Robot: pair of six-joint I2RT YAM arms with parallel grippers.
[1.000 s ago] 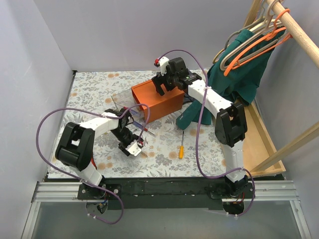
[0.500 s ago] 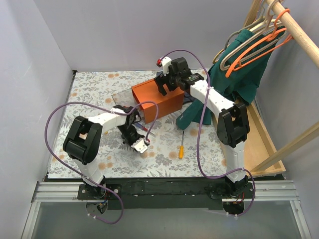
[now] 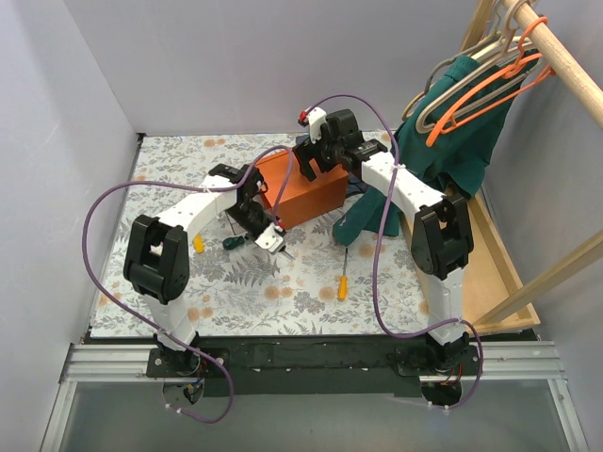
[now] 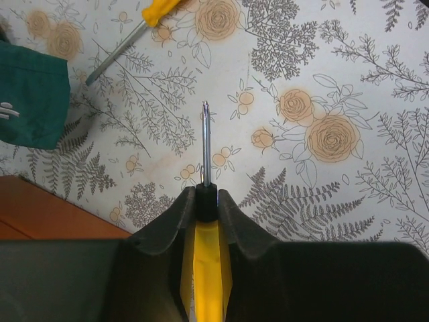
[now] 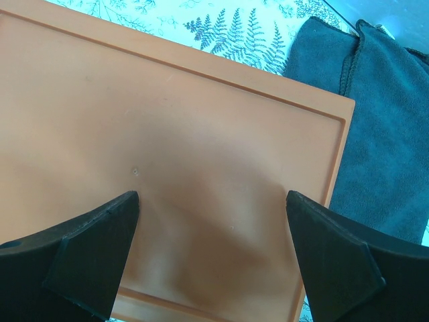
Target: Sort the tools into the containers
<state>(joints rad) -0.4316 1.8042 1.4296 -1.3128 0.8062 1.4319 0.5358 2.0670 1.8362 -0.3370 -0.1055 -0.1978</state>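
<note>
My left gripper (image 3: 272, 239) (image 4: 206, 196) is shut on a yellow-handled screwdriver (image 4: 206, 137), whose black collar and metal shaft stick out ahead of the fingers, above the floral cloth, just in front of the orange box (image 3: 300, 190) (image 5: 201, 147). Over that box hovers my right gripper (image 3: 312, 161) (image 5: 211, 231), open, with nothing between its fingers (image 5: 94, 258). An orange-yellow screwdriver (image 3: 344, 280) (image 4: 157, 12) lies on the cloth to the right. A green-handled tool (image 3: 233, 241) and a small yellow handle (image 3: 198, 243) lie left of my left gripper.
A dark green garment (image 3: 452, 141) hangs from the wooden rail with several hangers (image 3: 480, 75) at the right, its hem reaching the table (image 4: 30, 100). A long wooden tray (image 3: 497, 259) runs under it. A grey-blue towel (image 5: 382, 121) lies beside the orange box.
My left gripper closed on the yellow-handled screwdriver and carried it back toward the orange box. The green-handled tool and the small yellow handle came into view. My right arm barely moved.
</note>
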